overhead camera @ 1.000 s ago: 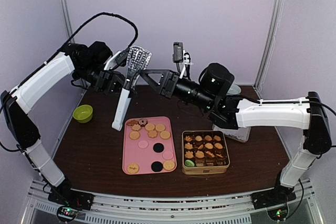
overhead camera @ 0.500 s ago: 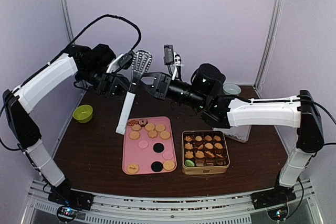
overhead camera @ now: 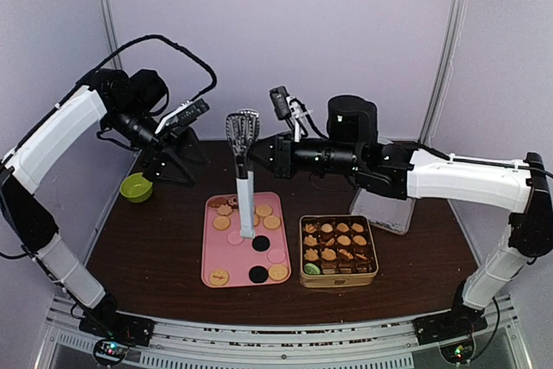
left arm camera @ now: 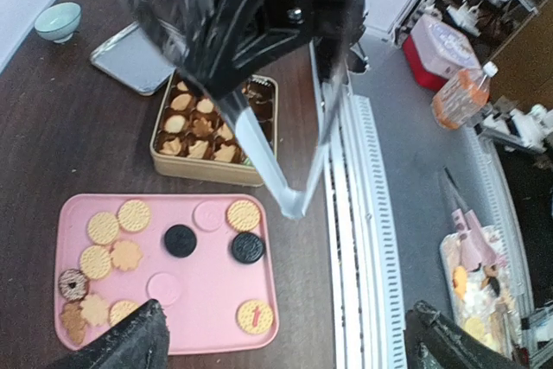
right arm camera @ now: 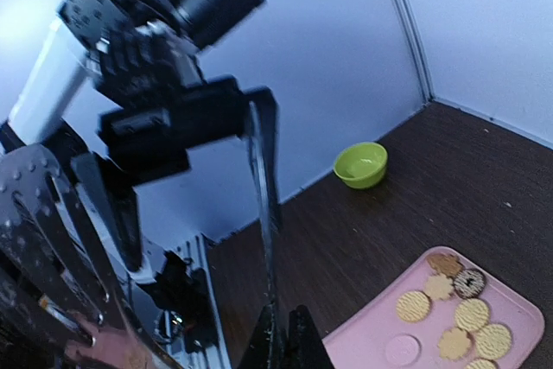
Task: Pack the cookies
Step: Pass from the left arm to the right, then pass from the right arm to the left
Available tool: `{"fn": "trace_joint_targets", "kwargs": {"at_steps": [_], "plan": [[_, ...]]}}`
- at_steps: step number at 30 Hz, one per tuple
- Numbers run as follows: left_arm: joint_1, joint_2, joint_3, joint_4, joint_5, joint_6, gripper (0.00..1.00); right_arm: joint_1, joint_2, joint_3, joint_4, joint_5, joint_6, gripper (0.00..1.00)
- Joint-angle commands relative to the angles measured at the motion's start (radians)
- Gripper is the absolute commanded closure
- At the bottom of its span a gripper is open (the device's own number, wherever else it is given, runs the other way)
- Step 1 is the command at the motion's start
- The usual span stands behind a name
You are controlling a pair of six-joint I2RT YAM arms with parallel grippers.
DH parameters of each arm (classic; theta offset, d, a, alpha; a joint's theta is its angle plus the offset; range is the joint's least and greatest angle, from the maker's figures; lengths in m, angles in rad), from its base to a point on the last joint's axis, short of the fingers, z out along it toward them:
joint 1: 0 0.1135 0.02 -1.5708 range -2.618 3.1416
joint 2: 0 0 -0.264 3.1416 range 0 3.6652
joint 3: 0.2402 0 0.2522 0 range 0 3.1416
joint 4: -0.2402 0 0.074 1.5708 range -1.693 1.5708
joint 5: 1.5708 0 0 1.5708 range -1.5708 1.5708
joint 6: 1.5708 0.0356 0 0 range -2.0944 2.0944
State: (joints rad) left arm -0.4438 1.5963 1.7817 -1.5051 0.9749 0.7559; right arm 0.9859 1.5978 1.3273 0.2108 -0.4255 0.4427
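While the right gripper [overhead camera: 252, 151] clamps the tongs [overhead camera: 247, 200] upright over the pink tray [overhead camera: 226, 258] of cookies [overhead camera: 271, 222], the left gripper [left arm camera: 285, 345] hangs apart. Its fingers [left arm camera: 143, 345] are spread wide.

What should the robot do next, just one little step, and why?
Probably the right fingers should tip the tongs over so the slotted ends face down toward the pink tray. They grip the tongs just below those ends, which point up, while the plain end hangs over the cookies. The left fingers are open, off to the side.
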Motion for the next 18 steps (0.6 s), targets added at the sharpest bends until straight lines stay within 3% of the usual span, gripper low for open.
{"fn": "trace_joint_targets", "kwargs": {"at_steps": [1, 3, 7, 14, 18], "plan": [[0.009, -0.082, 0.056, -0.100, -0.205, 0.153, 0.02, 0.000, 0.025, 0.116, -0.519, 0.080, -0.238, 1.00], [0.010, -0.096, 0.066, -0.106, -0.236, 0.166, 0.02, 0.013, 0.065, 0.193, -0.703, 0.127, -0.295, 1.00], [-0.013, -0.094, 0.067, -0.111, -0.266, 0.179, 0.02, 0.055, 0.151, 0.322, -0.914, 0.225, -0.365, 1.00], [-0.125, -0.142, 0.002, -0.011, -0.350, 0.195, 0.03, 0.123, 0.296, 0.560, -1.093, 0.291, -0.398, 1.00], [-0.189, -0.202, -0.072, 0.084, -0.476, 0.226, 0.12, 0.154, 0.362, 0.666, -1.143, 0.301, -0.406, 1.00]]}}
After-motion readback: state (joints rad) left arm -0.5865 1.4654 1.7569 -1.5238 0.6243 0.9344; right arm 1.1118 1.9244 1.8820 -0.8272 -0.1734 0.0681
